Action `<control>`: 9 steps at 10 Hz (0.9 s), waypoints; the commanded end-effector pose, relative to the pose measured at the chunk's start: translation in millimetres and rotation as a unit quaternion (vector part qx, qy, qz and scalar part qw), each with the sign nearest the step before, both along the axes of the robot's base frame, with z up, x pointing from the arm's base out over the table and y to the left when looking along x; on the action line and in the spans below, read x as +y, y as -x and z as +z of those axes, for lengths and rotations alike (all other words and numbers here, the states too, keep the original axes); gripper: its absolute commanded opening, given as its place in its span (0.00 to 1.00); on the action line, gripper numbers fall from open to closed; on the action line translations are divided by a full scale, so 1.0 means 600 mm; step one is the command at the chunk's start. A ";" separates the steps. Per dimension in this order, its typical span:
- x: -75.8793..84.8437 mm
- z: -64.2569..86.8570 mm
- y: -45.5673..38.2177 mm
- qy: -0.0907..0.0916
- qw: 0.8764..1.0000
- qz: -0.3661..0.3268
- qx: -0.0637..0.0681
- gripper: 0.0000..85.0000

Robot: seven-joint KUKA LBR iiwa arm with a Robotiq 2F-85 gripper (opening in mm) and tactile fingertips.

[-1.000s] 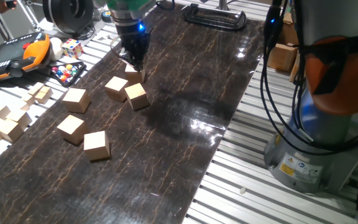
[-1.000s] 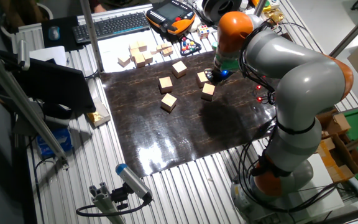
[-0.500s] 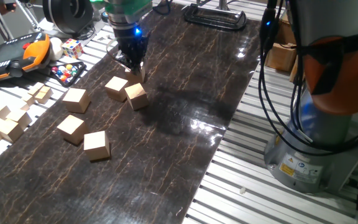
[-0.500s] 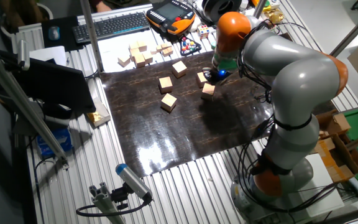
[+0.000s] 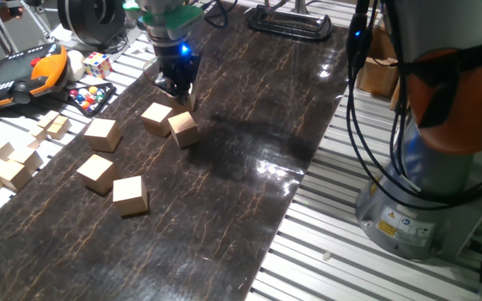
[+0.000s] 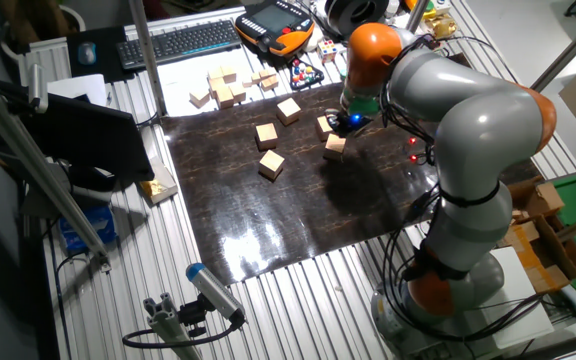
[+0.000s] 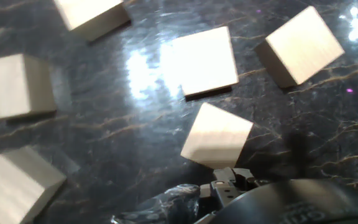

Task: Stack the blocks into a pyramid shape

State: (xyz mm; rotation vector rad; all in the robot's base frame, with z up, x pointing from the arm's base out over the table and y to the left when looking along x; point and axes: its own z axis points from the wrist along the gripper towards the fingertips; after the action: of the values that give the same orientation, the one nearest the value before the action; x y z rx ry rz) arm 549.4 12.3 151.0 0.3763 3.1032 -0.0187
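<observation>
Desk (image 5: 249, 125): dark marbled top carrying the loose blocks (image 5: 130, 195), none stacked.
Gripper (image 5: 177, 90): low over the desk's far end; clenched.
Nearest block (image 5: 183, 129): just below and toward the camera, beside its neighbour.
Writing: none readable.

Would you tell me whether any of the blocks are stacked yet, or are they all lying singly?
All singly: the blocks sit apart on the dark mat, none on another.
</observation>
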 end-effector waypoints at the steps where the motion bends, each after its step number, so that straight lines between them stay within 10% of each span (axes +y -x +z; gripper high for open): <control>1: 0.002 -0.006 -0.001 0.002 1.000 -0.004 0.001 0.01; 9: 0.007 -0.030 -0.006 -0.001 1.000 -0.024 0.014 0.01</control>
State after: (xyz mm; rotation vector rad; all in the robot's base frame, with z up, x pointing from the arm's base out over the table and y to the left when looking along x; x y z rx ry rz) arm 552.8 16.2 133.3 0.4586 3.1215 -0.0236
